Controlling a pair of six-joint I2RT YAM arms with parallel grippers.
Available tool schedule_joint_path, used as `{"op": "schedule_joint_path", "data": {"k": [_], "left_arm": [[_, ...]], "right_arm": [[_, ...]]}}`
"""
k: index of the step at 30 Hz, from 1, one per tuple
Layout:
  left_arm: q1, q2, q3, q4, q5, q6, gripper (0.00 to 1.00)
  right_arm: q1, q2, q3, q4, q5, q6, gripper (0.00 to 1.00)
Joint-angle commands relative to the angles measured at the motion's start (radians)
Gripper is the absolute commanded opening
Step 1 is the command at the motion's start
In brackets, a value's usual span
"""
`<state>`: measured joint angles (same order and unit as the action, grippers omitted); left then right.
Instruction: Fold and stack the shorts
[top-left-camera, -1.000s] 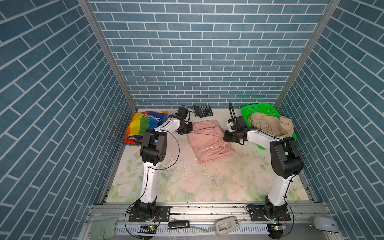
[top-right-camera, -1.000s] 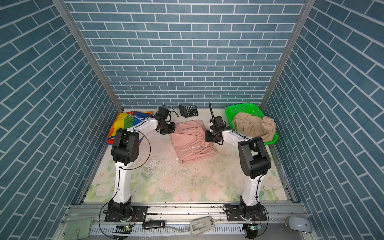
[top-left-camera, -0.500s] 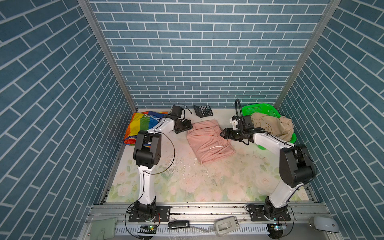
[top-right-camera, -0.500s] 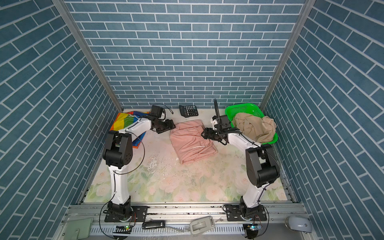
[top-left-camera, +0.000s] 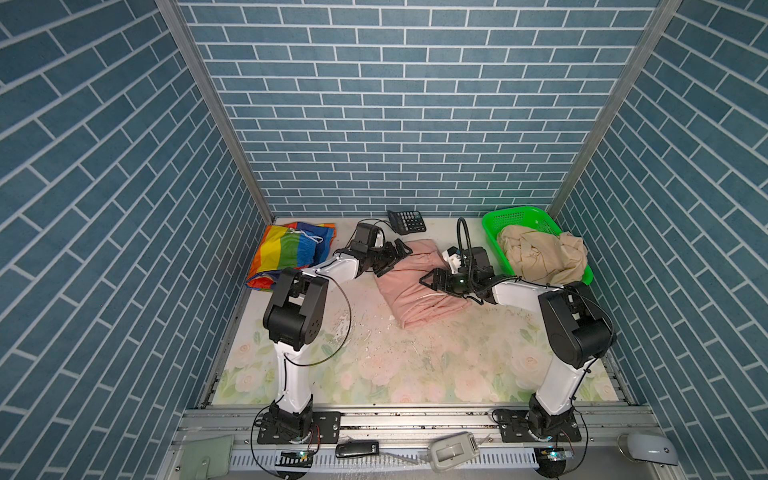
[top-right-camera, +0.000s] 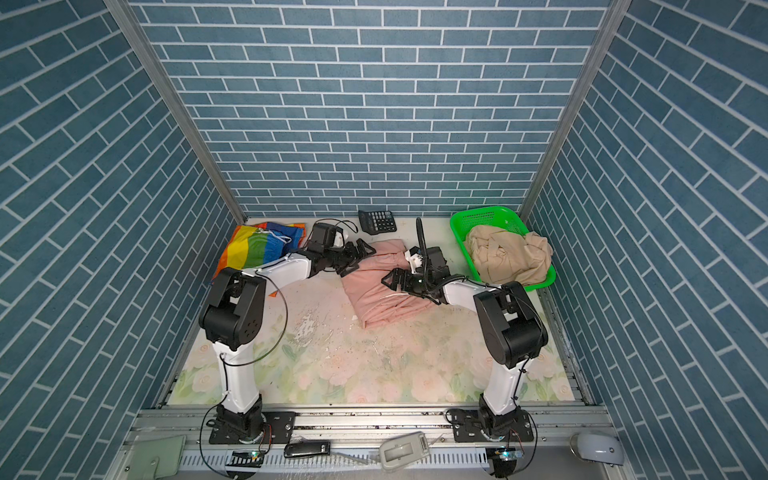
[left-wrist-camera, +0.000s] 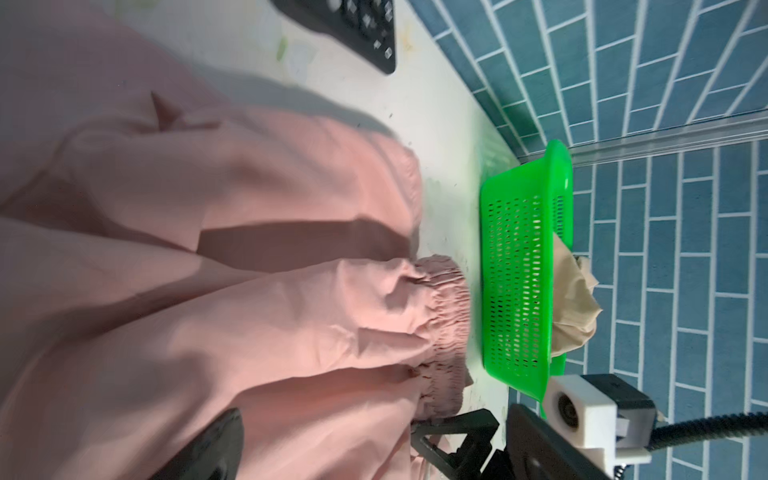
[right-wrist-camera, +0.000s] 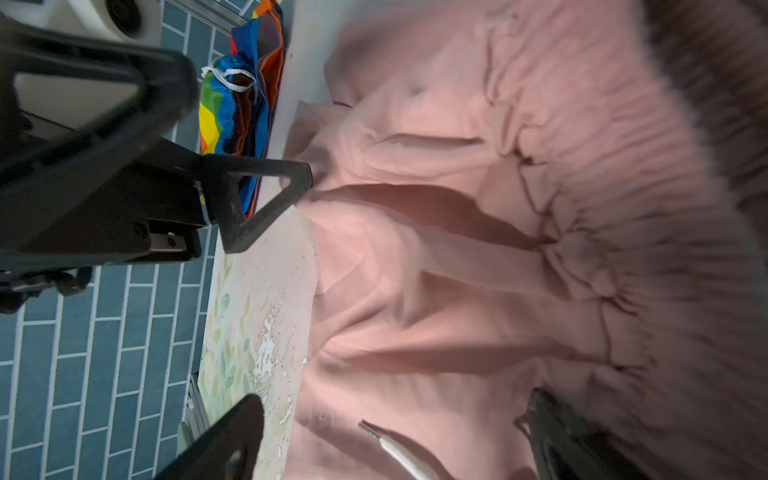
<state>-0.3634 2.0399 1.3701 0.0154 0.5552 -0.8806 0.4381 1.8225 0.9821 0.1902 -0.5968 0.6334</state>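
Pink shorts (top-left-camera: 415, 286) lay roughly folded mid-table, between the rainbow shorts (top-left-camera: 286, 253) at back left and the beige shorts (top-left-camera: 540, 253) heaped in the green basket (top-left-camera: 496, 226). Looked like the pink fold step. Next move probably needs a fresh grasp on an edge, to tidy it or carry it onto the rainbow pair. Left gripper (top-left-camera: 397, 259) hung above pink's left edge and right gripper (top-left-camera: 430, 282) over its right side. Both arms reached inward, jaws spread wide, holding nothing.
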Motion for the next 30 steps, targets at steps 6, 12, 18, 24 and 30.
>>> {"op": "schedule_joint_path", "data": {"k": [6, 12, 18, 24, 30], "left_arm": [[0.067, 0.084, 0.002, -0.032, -0.033, 0.050, 1.00], [0.090, 0.084, 0.059, -0.099, -0.031, 0.099, 1.00], [0.092, 0.101, 0.157, -0.164, -0.037, 0.118, 1.00], [0.093, 0.183, 0.217, -0.175, -0.011, 0.105, 1.00], [0.102, 0.213, 0.220, -0.189, -0.018, 0.121, 1.00]], "right_arm": [[-0.024, 0.006, -0.117, 0.057, -0.056, -0.001, 0.99], [0.011, -0.158, -0.102, -0.050, -0.016, -0.049, 0.99], [0.145, -0.193, -0.056, 0.029, -0.024, -0.006, 0.99], [0.293, -0.071, -0.028, 0.208, -0.025, 0.078, 0.99], [0.378, 0.039, -0.037, 0.251, -0.002, 0.097, 0.99]]}}
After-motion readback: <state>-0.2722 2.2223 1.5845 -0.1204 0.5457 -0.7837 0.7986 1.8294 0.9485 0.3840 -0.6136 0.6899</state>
